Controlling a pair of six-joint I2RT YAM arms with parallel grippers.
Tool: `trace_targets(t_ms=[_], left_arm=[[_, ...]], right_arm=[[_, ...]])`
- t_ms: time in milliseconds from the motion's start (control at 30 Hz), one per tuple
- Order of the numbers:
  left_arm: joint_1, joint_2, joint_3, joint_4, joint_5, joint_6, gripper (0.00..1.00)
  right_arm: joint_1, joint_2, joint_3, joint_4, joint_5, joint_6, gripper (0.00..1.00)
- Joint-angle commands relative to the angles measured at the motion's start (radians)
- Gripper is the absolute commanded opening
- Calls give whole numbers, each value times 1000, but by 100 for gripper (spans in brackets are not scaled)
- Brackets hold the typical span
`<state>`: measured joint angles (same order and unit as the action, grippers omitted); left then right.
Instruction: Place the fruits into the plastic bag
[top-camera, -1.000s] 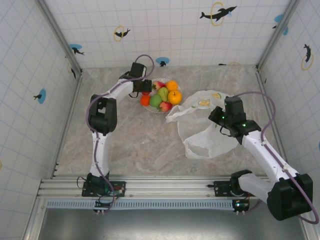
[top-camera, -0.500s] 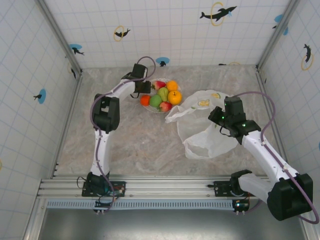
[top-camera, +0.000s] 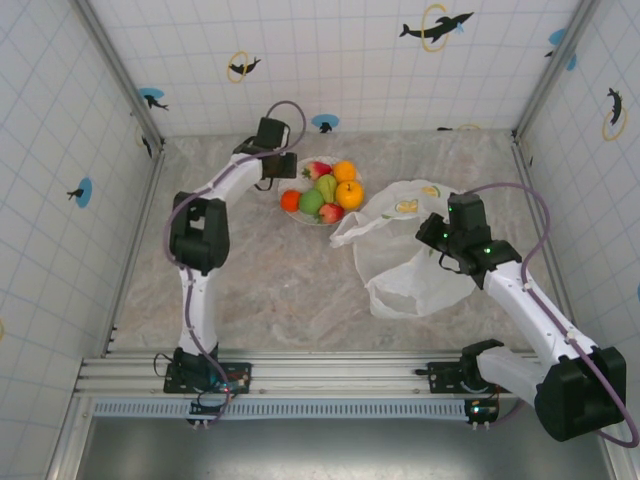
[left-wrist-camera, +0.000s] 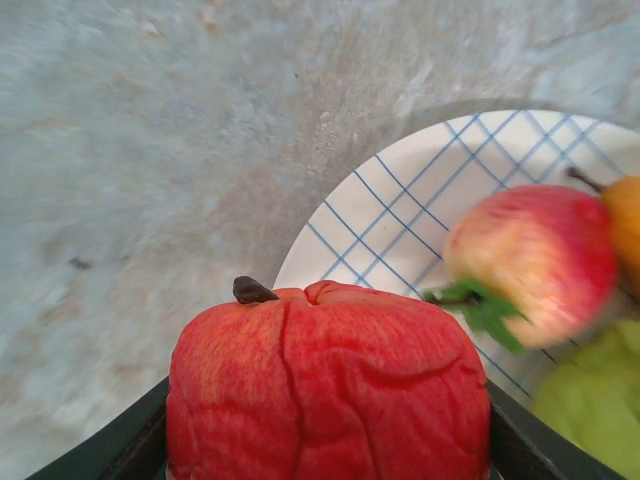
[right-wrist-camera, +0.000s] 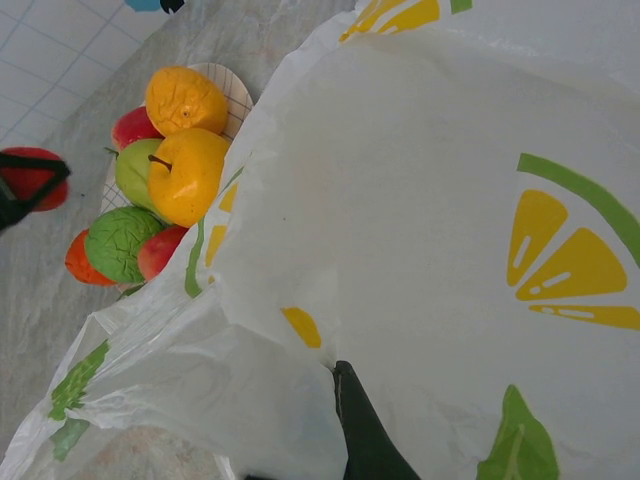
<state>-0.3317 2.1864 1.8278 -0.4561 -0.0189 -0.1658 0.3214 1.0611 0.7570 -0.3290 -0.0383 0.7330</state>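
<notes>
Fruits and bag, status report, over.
Left tool shut on red apple, beside plate. Right tool shut on plastic bag. Other fruits on plate. No obstruction seen.

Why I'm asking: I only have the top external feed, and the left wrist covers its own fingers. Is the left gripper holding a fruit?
Observer: Yes, left wrist view: the left gripper has a red apple between its fingers.
Operator: Is it clear of the pile?
Observer: Right wrist view: it shows apart from the other fruits on the plate.
Operator: And the bag?
Observer: The right gripper is shut on the plastic bag.
</notes>
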Motion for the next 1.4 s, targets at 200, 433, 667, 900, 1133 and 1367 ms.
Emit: trace_targets(t_ms=[200, 433, 667, 900, 1133, 1367], left_arm=[[-79, -753, -791, 310, 204, -199, 55], [-336, -1101, -1225, 383, 263, -217, 53], [-570, -1034, -1274, 484, 240, -146, 53], [-626, -812, -1137, 591, 188, -15, 53], [-624, -596, -960, 683, 98, 31, 54], [-625, -411, -860, 800, 148, -11, 60]], right_arm=[[4, 38, 85, -21, 4, -3, 0], [4, 58, 93, 19, -55, 60, 0], [14, 82, 81, 69, -89, 117, 0], [20, 101, 104, 71, -122, 142, 0], [21, 89, 148, -50, -174, 60, 0], [19, 12, 88, -23, -290, 114, 0]])
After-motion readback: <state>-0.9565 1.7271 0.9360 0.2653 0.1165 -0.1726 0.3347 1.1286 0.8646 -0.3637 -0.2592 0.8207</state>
